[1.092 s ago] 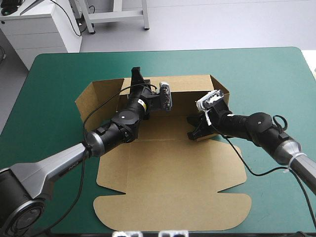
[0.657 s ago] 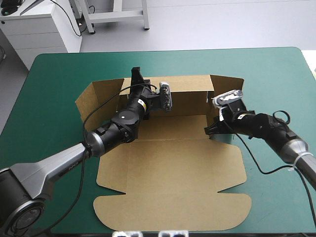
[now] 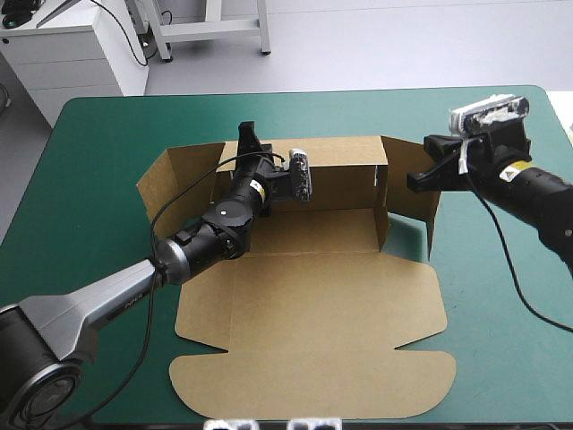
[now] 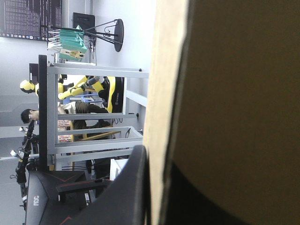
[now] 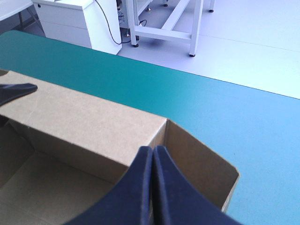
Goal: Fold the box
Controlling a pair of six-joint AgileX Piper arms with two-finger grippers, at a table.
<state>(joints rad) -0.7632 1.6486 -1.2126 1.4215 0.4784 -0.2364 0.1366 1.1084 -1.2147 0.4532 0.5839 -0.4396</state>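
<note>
The brown box (image 3: pixel 313 305) lies in the middle of the teal-green table with its back wall (image 3: pixel 340 161) raised and the lid flat toward the near edge. My left gripper (image 3: pixel 248 141) sits on the back wall's top edge near the left corner. In the left wrist view it (image 4: pixel 152 159) is shut on the board (image 4: pixel 234 93), one black finger on each face. My right gripper (image 3: pixel 416 180) hangs above the box's right side flap (image 3: pixel 407 179), clear of it. Its fingers (image 5: pixel 153 150) meet in a pointed arch, shut on nothing, over the back right corner (image 5: pixel 164 123).
The left side flap (image 3: pixel 175 179) stands splayed outward. Bare teal-green cover (image 3: pixel 501 305) lies to the right of the box and beyond the back wall (image 5: pixel 197 103). A white cabinet (image 3: pixel 63 54) stands past the table's far left corner.
My right gripper has pulled out of the box's right inner corner, risen and moved right and away. The right side flap now stands swung further outward. The left gripper has not moved.
</note>
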